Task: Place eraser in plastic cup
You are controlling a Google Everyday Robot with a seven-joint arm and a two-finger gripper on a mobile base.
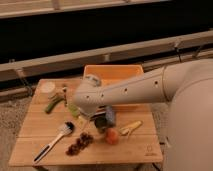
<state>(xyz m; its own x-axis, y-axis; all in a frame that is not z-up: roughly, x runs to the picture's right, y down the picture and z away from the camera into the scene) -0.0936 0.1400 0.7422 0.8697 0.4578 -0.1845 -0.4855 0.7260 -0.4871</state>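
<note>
The light-green plastic cup (pixel 73 109) stands left of centre on the wooden table (pixel 35 127), half covered by my arm. My big white arm reaches in from the right and its wrist (pixel 89 96) hangs right next to the cup. My gripper (pixel 98 117) points down just right of the cup, left of a dark round can (pixel 102 124) and a blue-grey piece (pixel 111 116). The eraser shows beside the dark can.
An orange bin (pixel 113 72) stands at the back behind the arm. A white round tub (pixel 48 87) and a green vegetable (pixel 53 104) are at back left. A brush (pixel 54 140), dark grapes (pixel 80 143), a peach (pixel 111 136) and a banana piece (pixel 131 127) lie in front.
</note>
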